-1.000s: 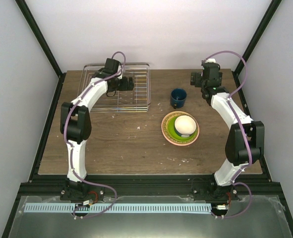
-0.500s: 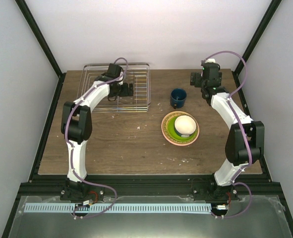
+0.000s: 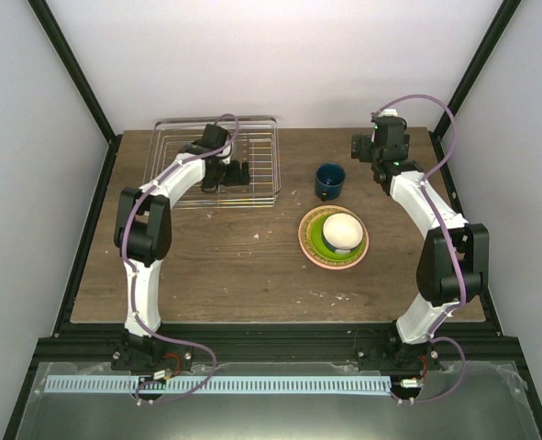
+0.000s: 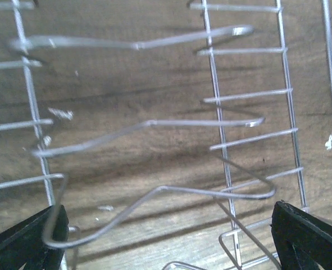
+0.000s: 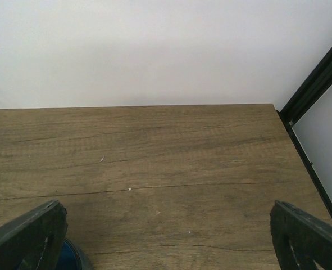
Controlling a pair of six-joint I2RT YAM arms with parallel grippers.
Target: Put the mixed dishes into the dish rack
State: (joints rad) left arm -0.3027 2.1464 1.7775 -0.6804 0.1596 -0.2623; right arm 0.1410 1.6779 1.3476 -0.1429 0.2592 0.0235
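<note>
The silver wire dish rack [image 3: 275, 158] stands at the back left with nothing in it. My left gripper [image 3: 237, 174] hovers over its right part, open and empty; the left wrist view shows its black fingertips [image 4: 25, 242] wide apart above the rack wires [image 4: 199, 121]. The dark blue mug [image 3: 329, 181] stands mid-table. In front of it the salmon-pink plate [image 3: 304, 240] bears the lime-green plate [image 3: 315, 240] and the white bowl [image 3: 342, 229]. No separate cream plate shows. My right gripper [image 3: 360, 147] is open and empty at the back right, beyond the mug [image 5: 71, 256].
The brown wooden table [image 3: 234, 266] ends at a black frame on the left, right and near sides. The white back wall [image 5: 154, 50] rises just behind the rack and the right gripper. A black corner post [image 5: 317, 73] stands at the back right.
My left gripper has moved toward the near side over the rack. The right arm, mug and plate stack have not moved.
</note>
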